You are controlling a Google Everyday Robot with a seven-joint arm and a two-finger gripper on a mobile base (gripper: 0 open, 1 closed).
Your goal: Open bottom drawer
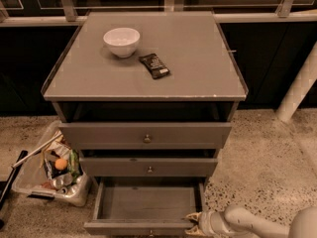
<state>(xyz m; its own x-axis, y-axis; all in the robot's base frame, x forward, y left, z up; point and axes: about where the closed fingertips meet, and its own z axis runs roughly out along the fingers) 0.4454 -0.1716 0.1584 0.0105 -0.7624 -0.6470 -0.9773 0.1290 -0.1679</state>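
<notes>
The grey cabinet has three drawers. The bottom drawer [148, 205] is pulled far out, its grey inside showing bare, its front [138, 228] at the lower edge of the view. The middle drawer [148, 166] and top drawer [145, 135] stick out slightly, each with a small round knob. My gripper [194, 221] comes in from the lower right and sits at the right end of the bottom drawer's front, touching its corner. My arm [257, 224] runs off the right lower corner.
A white bowl [121, 41] and a dark snack packet [154, 65] lie on the cabinet top [198, 58]. A clear bin of rubbish [49, 167] stands on the floor left of the cabinet. A white post [297, 88] stands at right. Speckled floor lies to the right.
</notes>
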